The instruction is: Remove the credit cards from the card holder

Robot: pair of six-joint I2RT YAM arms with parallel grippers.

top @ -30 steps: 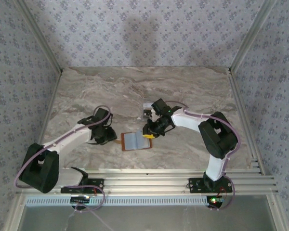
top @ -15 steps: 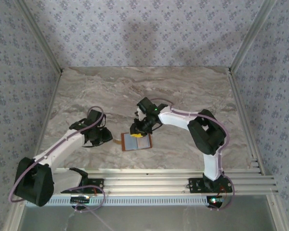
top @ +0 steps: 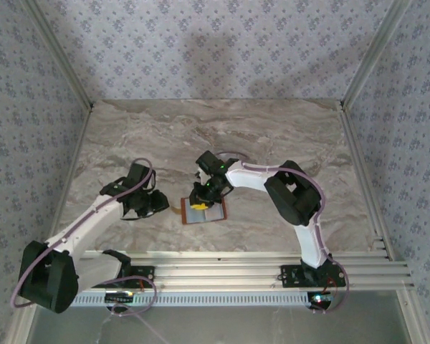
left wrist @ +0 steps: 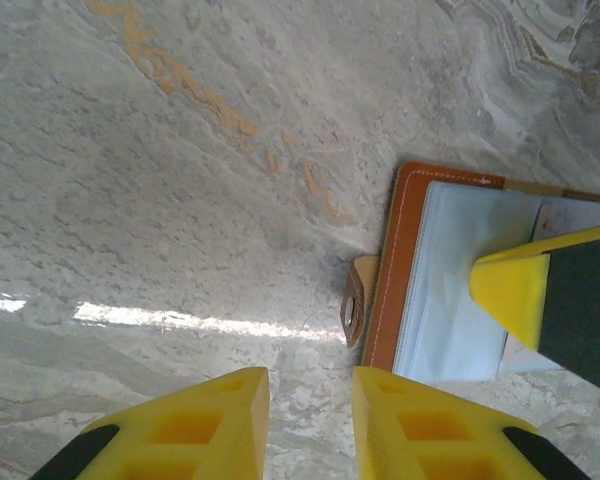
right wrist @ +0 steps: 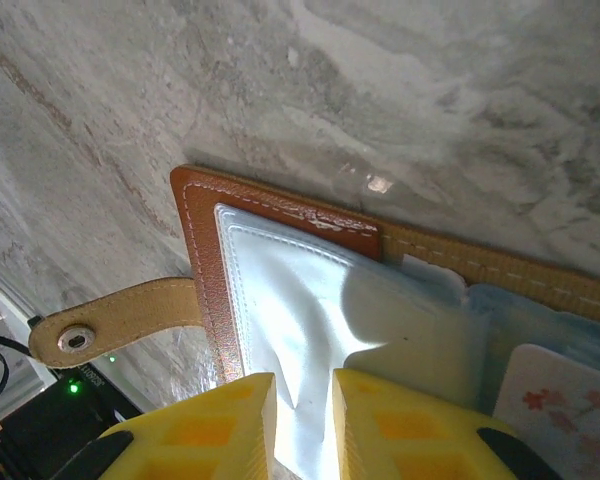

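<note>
The brown card holder (top: 215, 213) lies open on the marble table. In the left wrist view the card holder (left wrist: 400, 260) shows its stitched edge and a snap tab (left wrist: 358, 300). My right gripper (right wrist: 303, 415) is low over its left half, and a clear plastic sheet (right wrist: 310, 300) creases up into the narrow gap between the fingers. One whitish credit card with pink blossoms (right wrist: 570, 410) sits in a pocket to the right. My left gripper (left wrist: 310, 400) hovers just left of the holder, slightly open over bare marble, and seen from above the left gripper (top: 161, 206) is near the tab.
The holder's tan strap (right wrist: 110, 325) sticks out to the left. The right gripper's yellow finger (left wrist: 510, 290) crosses the holder in the left wrist view. Patterned walls and metal rails (top: 258, 269) frame the table, with open marble (top: 222, 136) behind the holder.
My right gripper has swept left across the holder, from its right edge to its left half. My left arm has drawn back slightly to the left.
</note>
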